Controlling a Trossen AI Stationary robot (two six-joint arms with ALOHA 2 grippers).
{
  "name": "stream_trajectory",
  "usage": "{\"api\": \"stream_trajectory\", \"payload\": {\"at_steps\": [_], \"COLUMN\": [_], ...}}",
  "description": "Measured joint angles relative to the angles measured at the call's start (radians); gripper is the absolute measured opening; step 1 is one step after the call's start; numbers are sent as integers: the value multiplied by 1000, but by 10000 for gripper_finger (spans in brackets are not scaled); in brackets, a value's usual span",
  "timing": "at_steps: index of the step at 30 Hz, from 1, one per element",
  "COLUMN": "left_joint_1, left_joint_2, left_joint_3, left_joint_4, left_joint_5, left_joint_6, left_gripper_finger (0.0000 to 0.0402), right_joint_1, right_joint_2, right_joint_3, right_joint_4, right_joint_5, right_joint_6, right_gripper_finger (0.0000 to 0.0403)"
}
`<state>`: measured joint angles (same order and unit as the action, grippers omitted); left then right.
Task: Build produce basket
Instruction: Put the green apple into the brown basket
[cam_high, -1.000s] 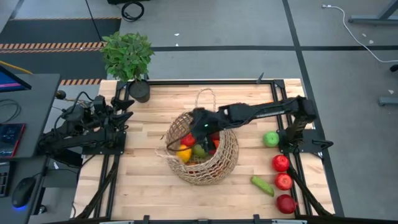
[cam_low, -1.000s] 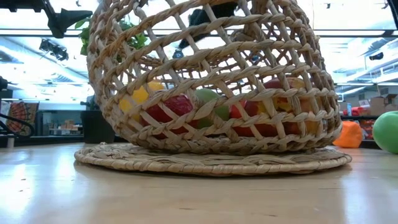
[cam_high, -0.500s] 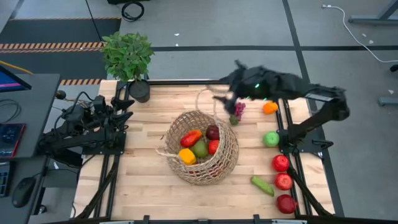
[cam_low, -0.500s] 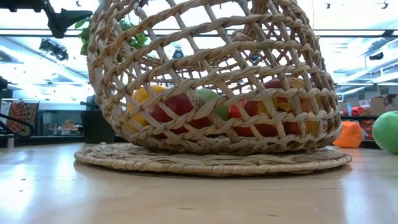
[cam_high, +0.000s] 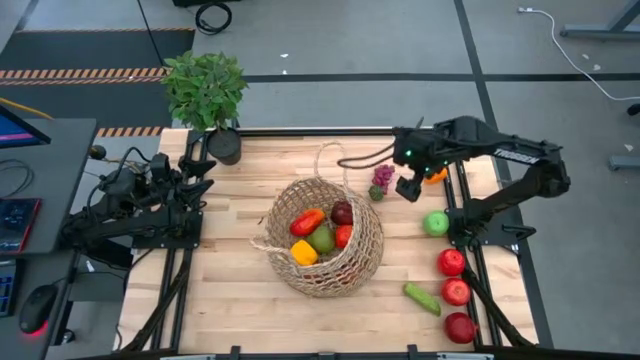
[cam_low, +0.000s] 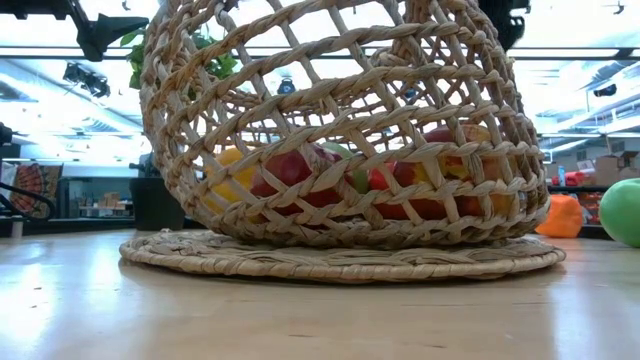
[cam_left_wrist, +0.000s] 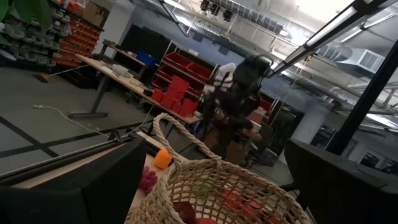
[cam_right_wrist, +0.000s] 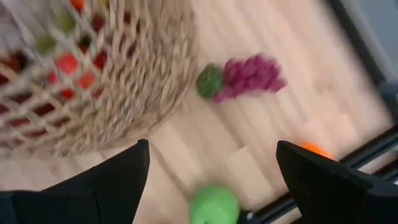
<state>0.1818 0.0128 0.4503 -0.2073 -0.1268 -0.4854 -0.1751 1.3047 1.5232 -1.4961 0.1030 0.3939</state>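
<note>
The tan wicker basket (cam_high: 322, 238) stands mid-table on a flat woven disc (cam_low: 340, 260), its mouth tipped toward the table's left. Inside lie a red pepper (cam_high: 307, 221), a dark red apple (cam_high: 342, 212), a green pear (cam_high: 321, 240) and a yellow pepper (cam_high: 302, 253). My right gripper (cam_high: 408, 186) is open and empty above the table, right of the basket, beside the purple grapes (cam_high: 382, 177) and the orange (cam_high: 434, 174). The grapes (cam_right_wrist: 249, 74) and a green apple (cam_right_wrist: 213, 204) lie on the wood below its fingers. My left gripper (cam_high: 203, 178) waits open at the table's left.
A green apple (cam_high: 436, 223), three red apples (cam_high: 451, 262) (cam_high: 457, 291) (cam_high: 461, 327) and a cucumber (cam_high: 421, 298) lie along the right side. A potted plant (cam_high: 207, 92) stands at the far left corner. Bare wood lies near and left of the basket.
My right gripper has come up out of the basket and gone toward the table's far right, and now hangs beside the grapes. The produce in the basket has shifted a little, and the dark red apple shows uncovered.
</note>
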Motion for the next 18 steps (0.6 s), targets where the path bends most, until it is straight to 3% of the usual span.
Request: {"api": "stream_trajectory", "payload": {"at_steps": [8,18], "left_joint_1": [0,0], "left_joint_2": [0,0], "left_joint_3": [0,0], "left_joint_4": [0,0], "left_joint_5": [0,0], "left_joint_6": [0,0], "left_gripper_finger": [390,390], "right_joint_1": [8,10], "right_joint_2": [-168,-287], "right_joint_3": [-376,-726], "right_joint_4": [229,270], "right_joint_5": [-66,-102], "right_joint_6": [61,59], "right_gripper_finger": [354,389]}}
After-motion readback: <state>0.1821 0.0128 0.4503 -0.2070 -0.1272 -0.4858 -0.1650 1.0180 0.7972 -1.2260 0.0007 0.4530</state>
